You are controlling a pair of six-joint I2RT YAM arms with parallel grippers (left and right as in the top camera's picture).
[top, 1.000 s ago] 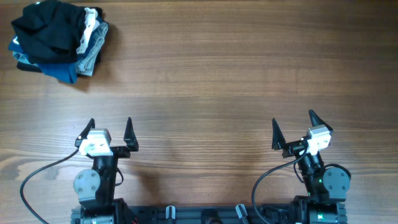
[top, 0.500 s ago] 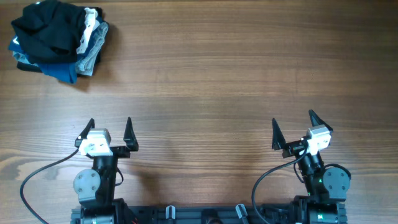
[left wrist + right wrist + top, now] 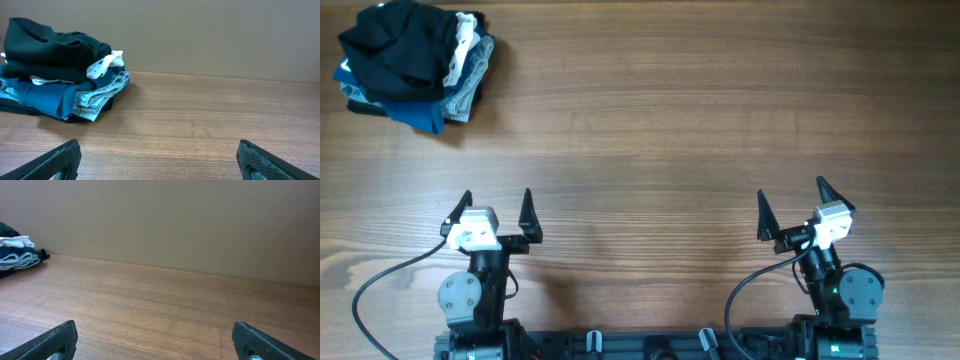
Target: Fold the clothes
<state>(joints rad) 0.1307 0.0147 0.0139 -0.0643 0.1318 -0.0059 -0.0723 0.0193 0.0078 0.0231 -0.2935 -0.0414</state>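
Observation:
The black garment lies crumpled on top of a heap of clothes at the table's far left corner. It also shows in the left wrist view, bunched on top of the heap. Its logo is not visible. My left gripper is open and empty near the front edge, far from the heap; its fingers frame bare wood in the left wrist view. My right gripper is open and empty at the front right, also over bare wood in its own view.
Under the black garment lie a blue garment, a grey one and a white one. The heap's edge shows at the far left of the right wrist view. A plain wall stands behind the wooden table.

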